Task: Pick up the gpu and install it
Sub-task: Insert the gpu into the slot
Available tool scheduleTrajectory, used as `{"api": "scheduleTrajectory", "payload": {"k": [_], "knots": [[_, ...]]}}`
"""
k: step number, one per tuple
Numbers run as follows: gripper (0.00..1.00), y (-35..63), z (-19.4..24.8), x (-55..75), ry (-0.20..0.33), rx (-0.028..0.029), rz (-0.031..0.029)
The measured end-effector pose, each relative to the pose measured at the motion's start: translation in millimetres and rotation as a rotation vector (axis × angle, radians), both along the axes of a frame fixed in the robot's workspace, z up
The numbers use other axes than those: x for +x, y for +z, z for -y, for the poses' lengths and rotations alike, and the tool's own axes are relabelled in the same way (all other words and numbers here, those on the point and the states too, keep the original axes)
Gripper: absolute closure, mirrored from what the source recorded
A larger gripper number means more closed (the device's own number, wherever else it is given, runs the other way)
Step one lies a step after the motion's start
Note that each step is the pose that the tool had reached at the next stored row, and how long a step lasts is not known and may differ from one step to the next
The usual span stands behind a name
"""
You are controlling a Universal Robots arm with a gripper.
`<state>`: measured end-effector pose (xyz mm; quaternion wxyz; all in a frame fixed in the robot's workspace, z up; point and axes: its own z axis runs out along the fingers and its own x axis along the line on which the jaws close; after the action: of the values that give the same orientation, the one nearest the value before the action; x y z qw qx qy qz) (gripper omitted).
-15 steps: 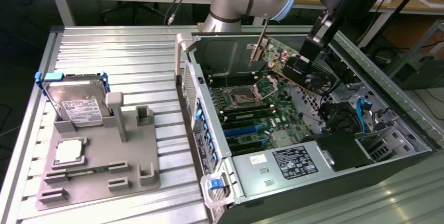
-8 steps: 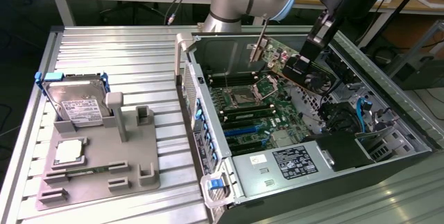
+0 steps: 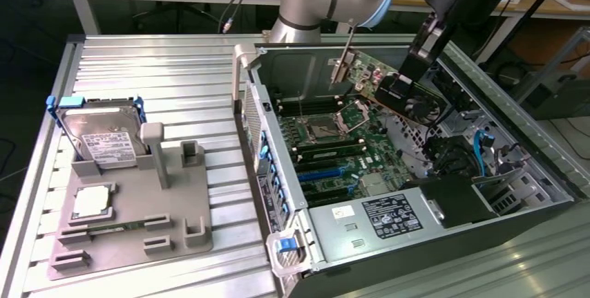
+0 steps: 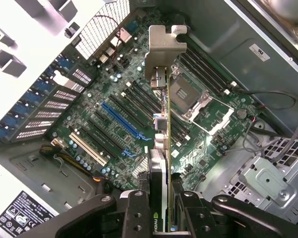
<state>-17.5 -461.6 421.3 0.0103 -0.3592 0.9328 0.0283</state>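
The pickup looks done and the seating is left: the gripper (image 4: 161, 212), fingers partly closed on the gpu (image 3: 369, 77), holds it edge-down above the motherboard (image 3: 336, 147), clear of that board's blue slot (image 4: 120, 120), not yet seated.

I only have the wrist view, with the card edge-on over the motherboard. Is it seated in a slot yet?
Observer: No. The exterior view shows the gpu tilted above the motherboard, the gripper clamping it in its jaws.
Operator: Where is its bracket?
Observer: The bracket is at the card's end toward the exterior view's left, near the case's far wall.
Operator: What's outside the case?
Observer: A hard drive stands in a grey fixture on the exterior view's left.
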Motion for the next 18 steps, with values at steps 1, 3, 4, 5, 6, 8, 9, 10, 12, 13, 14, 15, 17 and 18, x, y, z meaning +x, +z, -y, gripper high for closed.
{"api": "scheduleTrajectory", "payload": {"k": [1, 3, 4, 5, 6, 8, 9, 10, 12, 13, 14, 15, 17, 18], "knots": [[0.73, 0.0, 0.0, 0.0, 0.004, 0.0001, 0.0000], [0.73, 0.0, 0.0, 0.0, 0.011, 0.0001, 0.0000], [0.73, 0.0, 0.0, 0.0, 0.015, 0.0001, 0.0000], [0.73, 0.0, 0.0, 0.0, 0.018, 0.0001, 0.0000], [0.73, 0.0, 0.0, 0.0, 0.022, 0.0001, 0.0000], [0.73, 0.0, 0.0, 0.0, 0.029, 0.0001, 0.0000], [0.73, 0.0, 0.0, 0.0, 0.031, 0.0001, 0.0000], [0.73, 0.0, 0.0, 0.0, 0.034, 0.0001, 0.0000], [0.73, 0.0, 0.0, 0.0, 0.039, 0.0001, 0.0000], [0.73, 0.0, 0.0, 0.0, 0.040, 0.0000, 0.0000], [0.73, 0.0, 0.0, 0.0, 0.041, 0.0001, 0.0000], [0.73, 0.0, 0.0, 0.0, 0.041, 0.0001, 0.0000], [0.73, 0.0, 0.0, 0.0, 0.041, 0.0001, 0.0000], [0.73, -0.1, 0.0, 0.0, 0.041, 0.0002, 0.0000]]}}
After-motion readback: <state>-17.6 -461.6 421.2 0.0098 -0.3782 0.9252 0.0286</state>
